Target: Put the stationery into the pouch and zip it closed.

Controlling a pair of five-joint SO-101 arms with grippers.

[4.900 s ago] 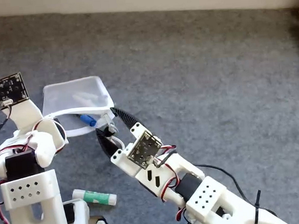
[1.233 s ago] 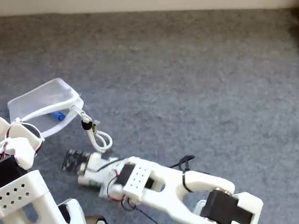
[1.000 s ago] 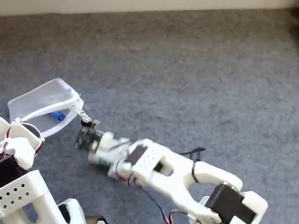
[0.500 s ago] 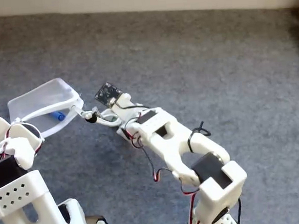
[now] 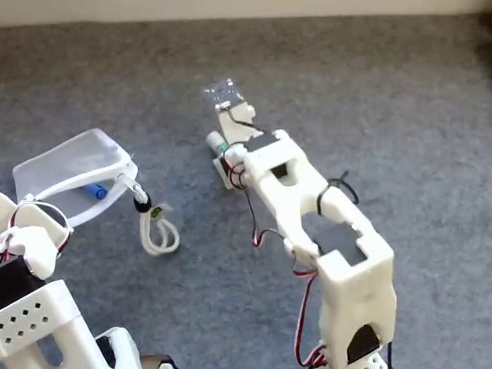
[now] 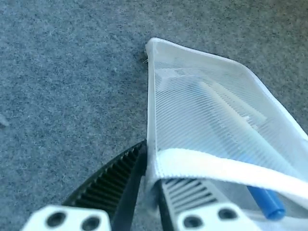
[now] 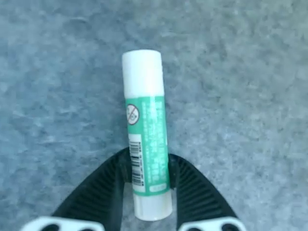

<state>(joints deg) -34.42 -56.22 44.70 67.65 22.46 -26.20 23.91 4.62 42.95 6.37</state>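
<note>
**Glue stick in the right hand, pouch pinched by the left**

At the lower left of the high view, the left hand point(image 6: 151, 166) is clenched on the near edge of the white mesh pouch point(image 5: 74, 167). The pouch lies unzipped on the grey surface point(image 5: 392, 98) at centre left. A blue pen point(image 5: 95, 192) rests inside by the opening, and a pale stick-shaped item shows through the mesh in the left wrist view. The pouch's white cord loop point(image 5: 158, 234) lies on the surface just right of the pouch. Farther up, at upper centre, the right hand point(image 7: 147, 166) grasps a green-and-white glue stick point(image 7: 145, 130), most of it jutting past the fingertips, well apart from the pouch.
</note>
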